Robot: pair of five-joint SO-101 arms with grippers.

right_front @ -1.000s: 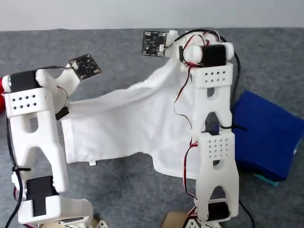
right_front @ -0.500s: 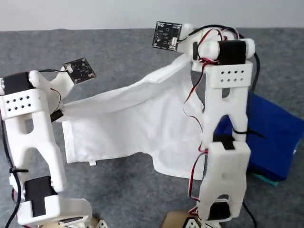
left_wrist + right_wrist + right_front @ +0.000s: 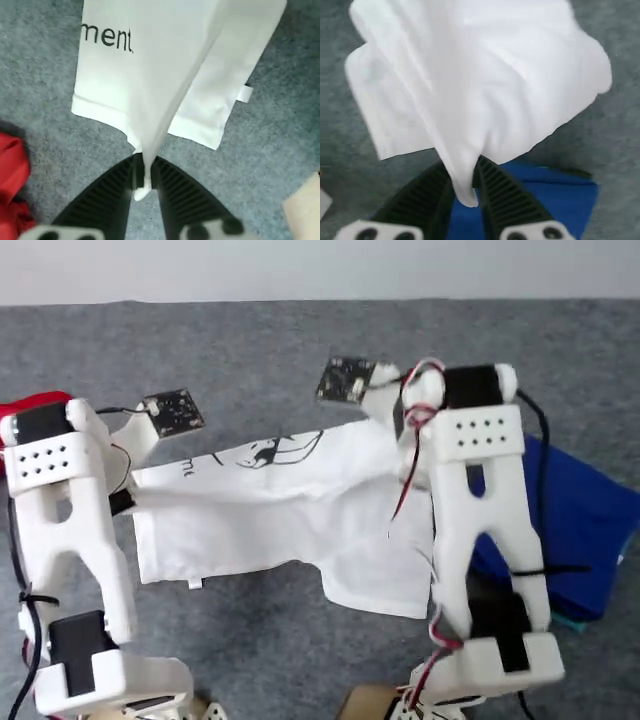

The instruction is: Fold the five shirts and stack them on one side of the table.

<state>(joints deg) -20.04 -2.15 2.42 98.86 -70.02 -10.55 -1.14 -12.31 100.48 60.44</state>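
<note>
Mid-fold on the white shirt (image 3: 260, 520), centre frame. Left gripper (image 3: 143, 170) and right gripper (image 3: 466, 184) are each clamped on an edge, with the top layer doubled over. Next, probably: lay it flat, release, then stack on the blue shirt (image 3: 585, 525) at right.

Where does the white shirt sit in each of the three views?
High view: white shirt spread mid-table between the two arms.
Left wrist view: its edge is pinched in the left gripper, cloth trailing away.
Right wrist view: bunched cloth pinched in the right gripper.
Shared landmark: the grey table.
</note>
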